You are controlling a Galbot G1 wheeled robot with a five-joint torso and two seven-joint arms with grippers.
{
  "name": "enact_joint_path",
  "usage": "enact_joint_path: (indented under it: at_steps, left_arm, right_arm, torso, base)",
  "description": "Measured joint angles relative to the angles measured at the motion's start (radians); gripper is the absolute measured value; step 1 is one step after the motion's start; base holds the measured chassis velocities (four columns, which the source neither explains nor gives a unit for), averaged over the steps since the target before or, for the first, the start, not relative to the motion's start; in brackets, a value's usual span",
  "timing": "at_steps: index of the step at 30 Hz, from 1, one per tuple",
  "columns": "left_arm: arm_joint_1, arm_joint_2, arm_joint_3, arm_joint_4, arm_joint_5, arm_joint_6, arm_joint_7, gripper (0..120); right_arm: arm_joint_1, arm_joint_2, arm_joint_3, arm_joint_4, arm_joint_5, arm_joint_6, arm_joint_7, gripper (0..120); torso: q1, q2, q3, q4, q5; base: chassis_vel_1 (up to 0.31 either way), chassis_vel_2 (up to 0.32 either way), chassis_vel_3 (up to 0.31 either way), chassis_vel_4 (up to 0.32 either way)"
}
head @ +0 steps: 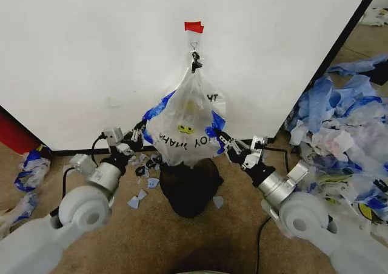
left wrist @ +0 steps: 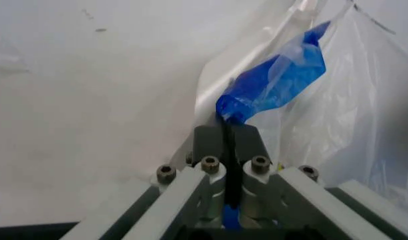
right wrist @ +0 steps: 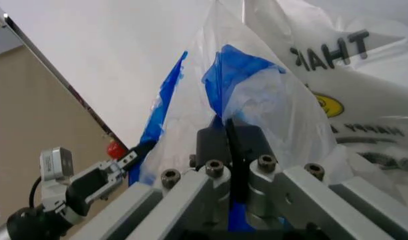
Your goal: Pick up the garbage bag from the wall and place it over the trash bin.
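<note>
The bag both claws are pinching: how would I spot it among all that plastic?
Find the white wall and the red tape on it. The bag hangs from the hook below the tape, over the black bin. Unlike the scraps heaped on the floor, it is whole, with a yellow smiley.

Bright, even light; wrist views soft-focused, head view bowed at its edges.

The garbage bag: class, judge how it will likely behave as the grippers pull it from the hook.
The garbage bag is probably floppy: its thin film sags and creases. It looks light, hanging from the small hook. It may tear where the left gripper and right gripper pinch its blue handles.
</note>
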Motion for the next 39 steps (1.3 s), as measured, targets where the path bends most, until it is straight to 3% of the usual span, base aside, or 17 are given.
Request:
enact_joint_path:
  at_steps: [16, 25, 39]
  left_arm:
    - [0.066, 0.014, -0.015, -0.04, 0.042, -0.001, -0.035, 0]
    - [0.115, 0.027, -0.07, -0.081, 0.047, 0.0, -0.039, 0]
    - [0.24, -0.005, -0.133, -0.091, 0.114, -0.008, -0.03, 0]
  right_arm:
    - [-0.055, 0.001, 0.018, 0.027, -0.044, 0.018, -0.028, 0]
    - [-0.054, 0.001, 0.022, 0.039, -0.057, 0.025, -0.057, 0]
    - [-0.089, 0.007, 0.005, 0.029, -0.103, 0.031, -0.076, 0]
  torso:
    - [0.0, 0.0, 0.0, 0.0, 0.0]
    - [0.0, 0.0, 0.0, 0.0, 0.0]
    - [0.0, 0.0, 0.0, 0.0001, 0.0]
  base:
    - [0.0, 0.0, 0.0, 0.0]
    - [0.0, 0.0, 0.0, 0.0]
    - [0.0, 0.0, 0.0, 0.0]
